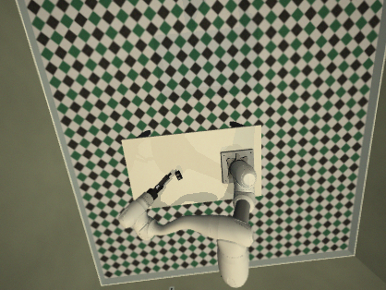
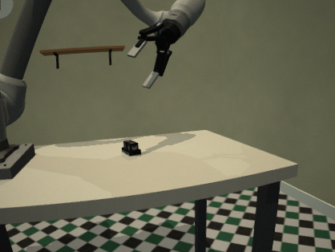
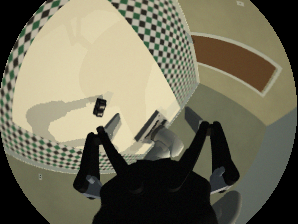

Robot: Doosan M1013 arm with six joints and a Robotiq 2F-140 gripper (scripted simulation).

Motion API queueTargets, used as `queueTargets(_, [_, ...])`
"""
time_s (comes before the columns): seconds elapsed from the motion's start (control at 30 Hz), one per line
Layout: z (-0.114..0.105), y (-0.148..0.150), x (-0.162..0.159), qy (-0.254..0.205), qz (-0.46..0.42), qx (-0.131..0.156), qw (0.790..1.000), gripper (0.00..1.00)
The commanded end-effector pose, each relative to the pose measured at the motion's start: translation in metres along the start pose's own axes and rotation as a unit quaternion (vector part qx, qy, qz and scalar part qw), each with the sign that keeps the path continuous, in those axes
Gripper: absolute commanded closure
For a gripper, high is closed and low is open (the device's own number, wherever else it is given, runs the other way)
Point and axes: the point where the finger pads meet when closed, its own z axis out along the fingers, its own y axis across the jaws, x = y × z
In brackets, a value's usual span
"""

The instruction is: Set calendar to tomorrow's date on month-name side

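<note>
The calendar (image 2: 131, 147) is a small dark tray with two dark cubes, standing on the cream table (image 2: 132, 168). It is too small to read its digits. It also shows in the overhead view (image 1: 177, 175) and in the wrist view (image 3: 101, 106). My gripper (image 2: 145, 66) is open and empty, high above the table, with its fingers spread wide. In the overhead view the gripper (image 1: 162, 182) is just left of the calendar. In the wrist view both fingers point up the picture.
The arm's base plate (image 2: 14, 159) is bolted on the table's left end. A brown wall shelf (image 2: 82, 50) hangs behind. The table has dark legs (image 2: 266, 214) over a checkered floor.
</note>
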Motion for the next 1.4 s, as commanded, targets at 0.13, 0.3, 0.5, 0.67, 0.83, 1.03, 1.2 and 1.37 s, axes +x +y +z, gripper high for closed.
queueTargets(0.13, [0.0, 0.0, 0.0, 0.0, 0.0, 0.0, 1.0, 0.0])
queueTargets(0.3, [0.0, 0.0, 0.0, 0.0, 0.0, 0.0, 1.0, 0.0])
queueTargets(0.5, [0.0, 0.0, 0.0, 0.0, 0.0, 0.0, 1.0, 0.0])
queueTargets(0.67, [0.013, -0.015, -0.003, 0.018, 0.025, 0.035, 0.999, 0.0])
queueTargets(0.83, [0.043, -0.057, -0.015, 0.053, 0.1, 0.136, 0.984, 0.0])
queueTargets(1.03, [0.063, -0.098, -0.03, 0.067, 0.184, 0.244, 0.95, 0.0])
queueTargets(1.2, [0.071, -0.12, -0.041, 0.066, 0.239, 0.312, 0.917, 0.0])
queueTargets(1.37, [0.075, -0.135, -0.049, 0.059, 0.282, 0.364, 0.886, 0.0])
